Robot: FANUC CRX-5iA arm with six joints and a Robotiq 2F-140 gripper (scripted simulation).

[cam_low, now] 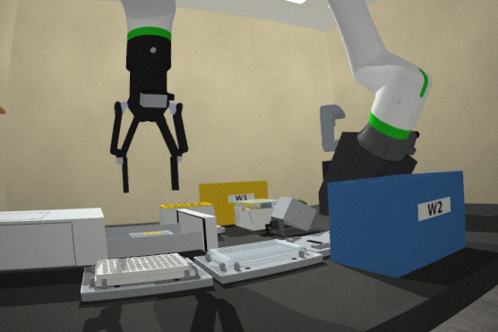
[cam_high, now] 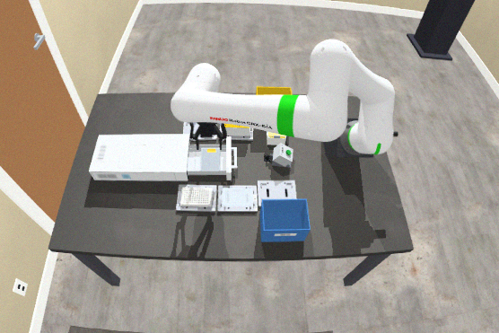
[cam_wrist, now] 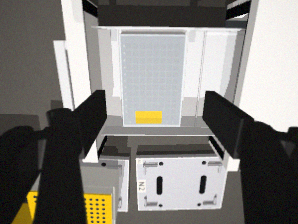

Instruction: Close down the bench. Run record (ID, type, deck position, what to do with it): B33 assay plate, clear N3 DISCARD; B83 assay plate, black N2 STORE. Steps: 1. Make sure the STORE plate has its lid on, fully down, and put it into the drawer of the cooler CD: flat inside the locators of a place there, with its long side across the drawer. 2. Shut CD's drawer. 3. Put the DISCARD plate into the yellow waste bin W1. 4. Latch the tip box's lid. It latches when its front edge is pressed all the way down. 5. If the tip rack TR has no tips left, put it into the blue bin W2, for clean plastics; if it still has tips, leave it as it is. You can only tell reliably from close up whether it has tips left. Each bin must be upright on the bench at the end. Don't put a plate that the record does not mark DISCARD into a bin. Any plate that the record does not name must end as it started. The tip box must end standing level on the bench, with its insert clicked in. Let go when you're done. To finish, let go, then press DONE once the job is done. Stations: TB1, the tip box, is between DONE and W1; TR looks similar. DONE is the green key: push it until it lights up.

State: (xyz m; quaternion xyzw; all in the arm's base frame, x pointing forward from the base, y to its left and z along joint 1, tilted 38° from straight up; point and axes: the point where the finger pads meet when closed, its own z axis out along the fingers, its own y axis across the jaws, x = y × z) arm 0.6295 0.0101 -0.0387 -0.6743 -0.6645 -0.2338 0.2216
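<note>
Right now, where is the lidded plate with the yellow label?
In the wrist view, the lidded plate lies in the cooler's open drawer, below the open gripper.

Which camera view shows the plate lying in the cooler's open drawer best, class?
The wrist view: it looks straight down on the lidded plate, framed by the open gripper. The top view shows it small and partly under the arm; the exterior view shows only a thin edge-on strip.
</note>
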